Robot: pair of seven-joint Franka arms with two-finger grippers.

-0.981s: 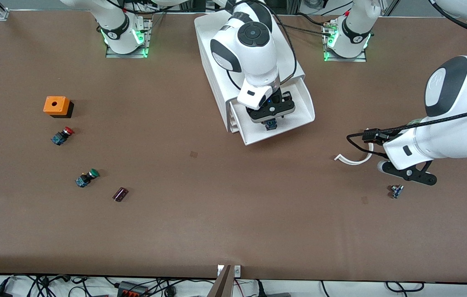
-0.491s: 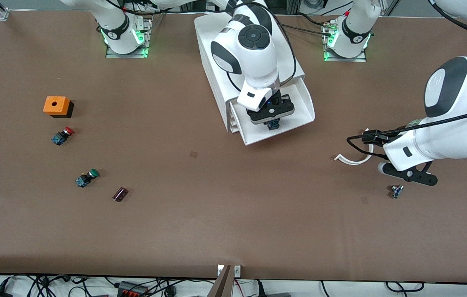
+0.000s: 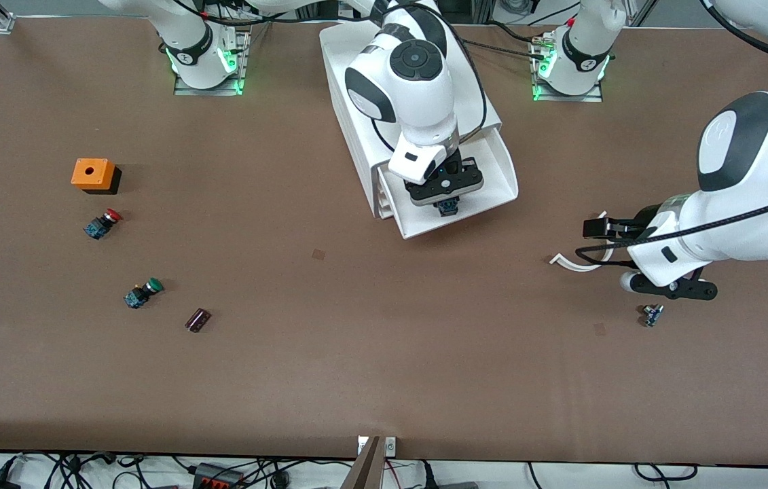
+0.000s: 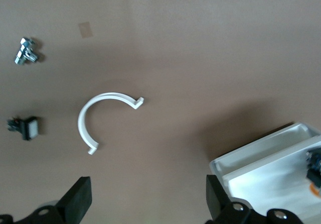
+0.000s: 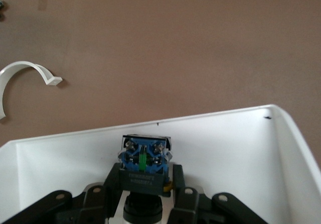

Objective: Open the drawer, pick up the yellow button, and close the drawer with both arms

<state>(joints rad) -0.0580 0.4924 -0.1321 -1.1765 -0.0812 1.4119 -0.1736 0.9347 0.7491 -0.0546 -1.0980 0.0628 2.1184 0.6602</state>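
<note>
Two large white jointed robot arms with smooth rounded shells, black rings at the joints and round black caps on the elbows. Each ends in a black two-finger hand: right hand (image 3: 447, 204), left hand (image 3: 670, 288). Black cables loop along both forearms. The round white bases carry black bands and glow green at the foot. Small silver screws dot the black hand bodies.

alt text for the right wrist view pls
The right gripper is shut on the button, blue body showing, inside the open white drawer. Past the drawer's rim lies brown table with a curved white plastic piece on it.
</note>
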